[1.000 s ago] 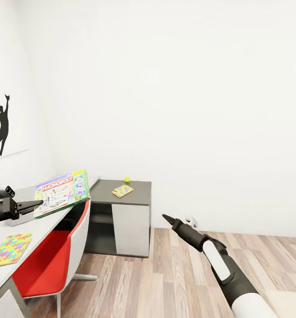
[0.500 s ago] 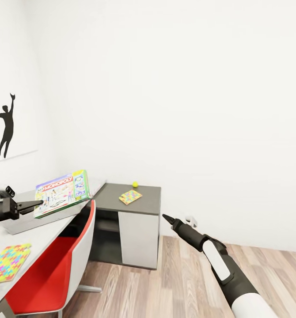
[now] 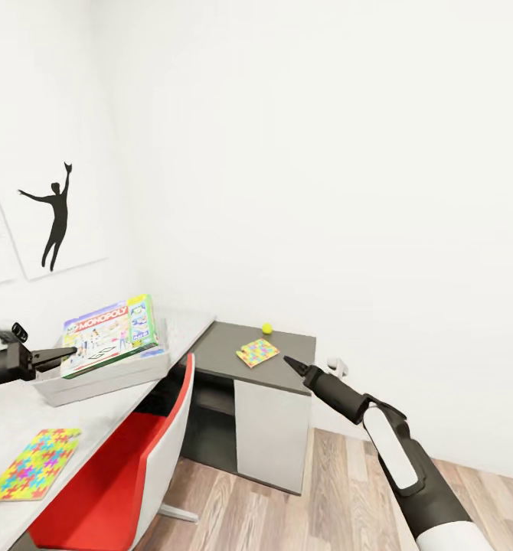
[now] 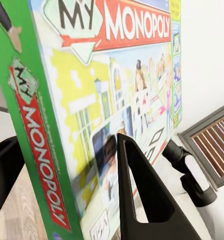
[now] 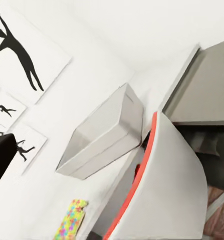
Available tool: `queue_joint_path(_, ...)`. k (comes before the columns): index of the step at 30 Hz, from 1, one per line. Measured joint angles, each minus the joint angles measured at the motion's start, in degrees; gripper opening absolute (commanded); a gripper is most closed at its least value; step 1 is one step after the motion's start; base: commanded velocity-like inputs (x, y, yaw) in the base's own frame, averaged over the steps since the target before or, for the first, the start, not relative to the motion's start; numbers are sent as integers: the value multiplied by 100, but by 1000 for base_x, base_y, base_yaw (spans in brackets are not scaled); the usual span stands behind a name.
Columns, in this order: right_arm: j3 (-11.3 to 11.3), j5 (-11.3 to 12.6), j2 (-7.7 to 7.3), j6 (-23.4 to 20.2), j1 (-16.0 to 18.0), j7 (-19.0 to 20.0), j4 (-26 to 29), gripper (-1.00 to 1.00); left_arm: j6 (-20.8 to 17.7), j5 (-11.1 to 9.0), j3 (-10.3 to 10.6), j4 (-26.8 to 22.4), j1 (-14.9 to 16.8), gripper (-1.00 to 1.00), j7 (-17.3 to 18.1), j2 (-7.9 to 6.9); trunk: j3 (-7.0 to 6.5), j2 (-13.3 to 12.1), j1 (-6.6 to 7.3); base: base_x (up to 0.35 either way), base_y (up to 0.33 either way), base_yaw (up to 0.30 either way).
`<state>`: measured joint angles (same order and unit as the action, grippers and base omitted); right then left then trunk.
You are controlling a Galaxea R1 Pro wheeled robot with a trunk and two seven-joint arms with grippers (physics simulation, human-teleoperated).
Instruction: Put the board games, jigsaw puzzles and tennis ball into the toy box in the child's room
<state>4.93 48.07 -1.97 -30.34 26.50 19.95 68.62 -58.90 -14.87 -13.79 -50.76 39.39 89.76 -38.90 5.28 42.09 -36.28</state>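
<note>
**Monopoly box pinched above the toy box**

At the left edge of the head view, my left gripper [image 3: 66,353] is pinching the board game [image 3: 111,335], a flat, glossy cardboard box with a green edge and a red Monopoly banner. In the left wrist view, the two black wedge-shaped fingers [image 4: 142,197] clamp its green side, one on each face of the box [image 4: 117,90]. The box is tilted, with its far edge higher, and hangs over the toy box [image 3: 103,375], a matte light grey bin with sloping walls and a rimmed top; I cannot tell whether the two are touching.

The bin sits on the light grey wing of the table [image 3: 27,417]. A thin, square jigsaw puzzle [image 3: 33,464] with a multicoloured interlocking pattern lies flat at the lower left of the head view. On the dark grey wing [image 3: 226,360], near the middle of the frame, a second puzzle [image 3: 257,352] lies flat, with the small yellow-green tennis ball [image 3: 266,327] just behind it, close to the wall.

My right gripper [image 3: 290,361] points towards the dark wing from the lower right. Its black fingers are spread apart, with only one showing at the left edge of the right wrist view.

A chair [image 3: 126,474] with a red seat and smooth white shell is tucked under the table. Black silhouette pictures [image 3: 53,218] hang at the upper left.
</note>
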Motion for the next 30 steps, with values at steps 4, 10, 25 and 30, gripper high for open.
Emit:
queue_joint_path(4,-125,34,-152,-530,-420,-14,973,100,66,-4,5,3,0,-100,0,7,15,0,0,231,0,271)
queue_joint_path(10,-301,53,-194,-696,-555,-15,1313,100,85,-11,5,2,1,-100,0,31,39,0,-1,210,0,214)
queue_joint_path(25,-334,46,-202,-659,-571,20,1321,100,95,-15,5,3,1,-100,1,106,36,0,1,304,7,61)
queue_joint_path(30,-327,46,-195,-655,-571,16,1319,100,95,-12,4,4,0,-100,0,110,16,0,0,323,-106,215)
